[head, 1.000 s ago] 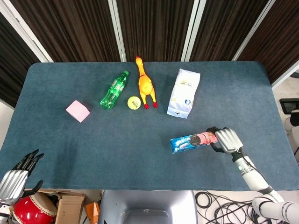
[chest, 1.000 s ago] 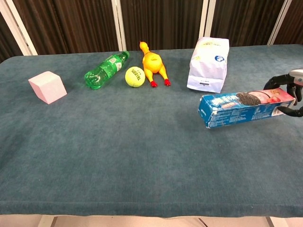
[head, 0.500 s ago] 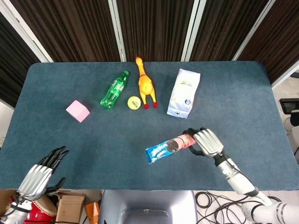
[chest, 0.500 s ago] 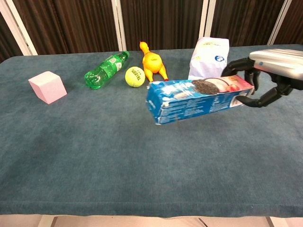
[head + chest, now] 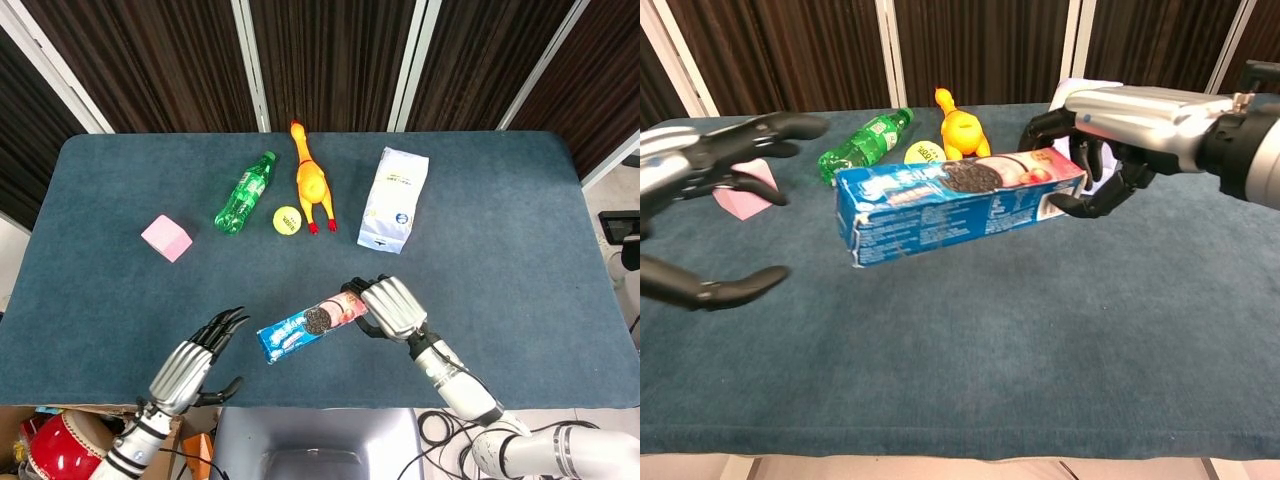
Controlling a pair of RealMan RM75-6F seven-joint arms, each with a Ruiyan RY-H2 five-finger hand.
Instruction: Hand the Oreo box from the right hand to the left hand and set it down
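We have the Oreo box (image 5: pixel 307 326) up off the table (image 5: pixel 500 250), held level in the air in front of the yellow ball (image 5: pixel 287 219), its pink end clasped in the right hand (image 5: pixel 392 307) with fingers over the top and thumb under it. The blue end points at the left hand (image 5: pixel 195 362), which is empty, fingers spread wide and thumb dropped away, just short of the box and not touching it.

So we judge this to be the handover itself. To do it well, we would bring that blue end right into the gap between the left fingers and thumb, let the left hand close firmly around the box's middle (not just its tip, or it may droop), and only then loosen the right hand.

The chest view gives us the gap: the left thumb (image 5: pixel 720 288) low, the fingers (image 5: pixel 740 135) high, the box's end level with the space between. It also half hides the ball behind the box. The head view shows what the chest cannot: both forearms, and everything behind the box laid out well apart: green bottle (image 5: pixel 245 192), rubber chicken (image 5: pixel 311 182), white bag (image 5: pixel 394 199) and, off to the box's left, a pink cube (image 5: pixel 166 238).
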